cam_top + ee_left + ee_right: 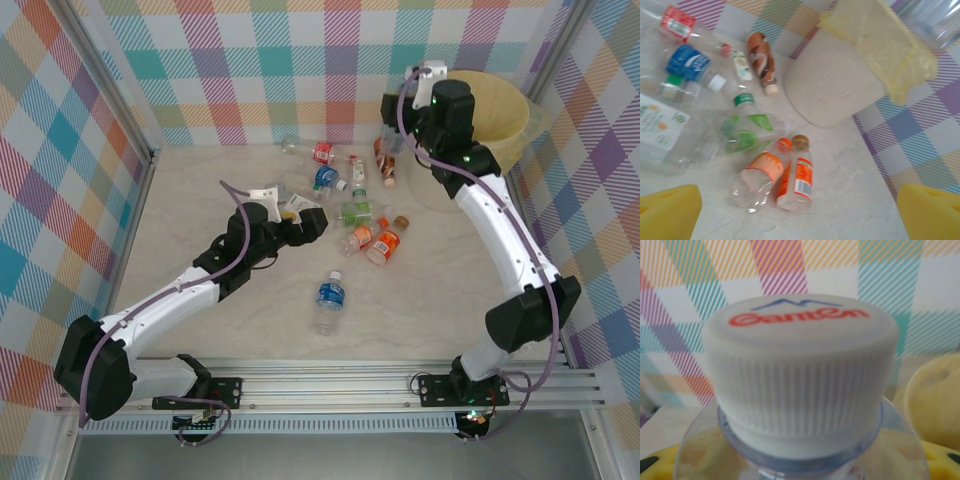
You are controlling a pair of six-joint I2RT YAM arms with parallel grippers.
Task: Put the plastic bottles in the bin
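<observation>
Several plastic bottles lie in the middle of the table: a blue-labelled one (pixel 329 293) alone at the front, two orange-labelled ones (pixel 796 176) side by side, and a green one (pixel 746 125) behind them. My left gripper (pixel 305 218) hovers open just left of this group, its yellow fingertips (pixel 668 212) wide apart and empty. My right gripper (pixel 398 112) is raised at the back, just left of the bin (pixel 497 112). It is shut on a clear bottle with a white ribbed cap (pixel 800 375).
Blue (pixel 687 62), red (pixel 677 22) and brown (pixel 760 55) bottles lie behind the green one. The bin's ribbed wall (pixel 832 85) and its yellowish bag (pixel 880 45) stand at the back right corner. Checked walls close in the table on three sides.
</observation>
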